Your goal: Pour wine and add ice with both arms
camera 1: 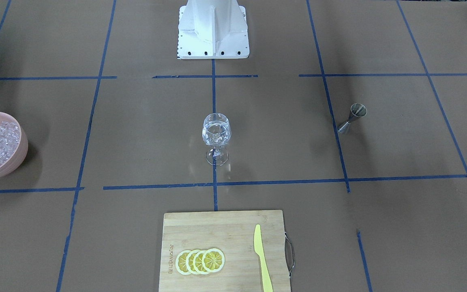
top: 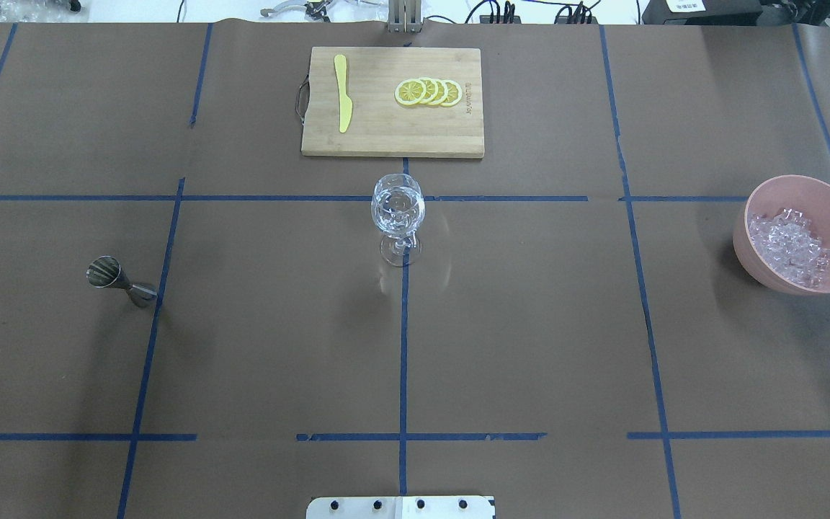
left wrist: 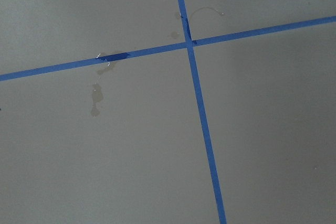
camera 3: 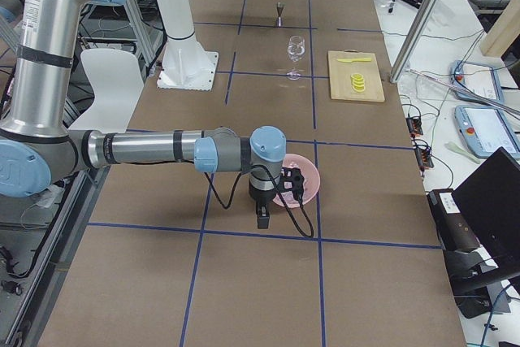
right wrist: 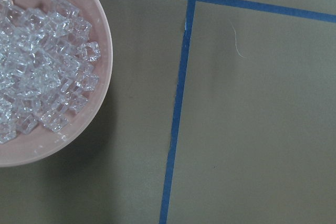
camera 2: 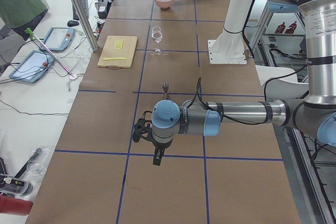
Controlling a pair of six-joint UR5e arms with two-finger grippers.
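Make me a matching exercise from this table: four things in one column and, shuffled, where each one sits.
Things:
1. ice
2. lemon slices
3. wine glass
4. jigger

Places:
A. upright on the centre blue tape line
B. piled in the pink bowl
C. overlapping in a row on the cutting board
D. alone on the robot's left side of the table

Pairs: 1-B, 2-C, 3-A, 4-D
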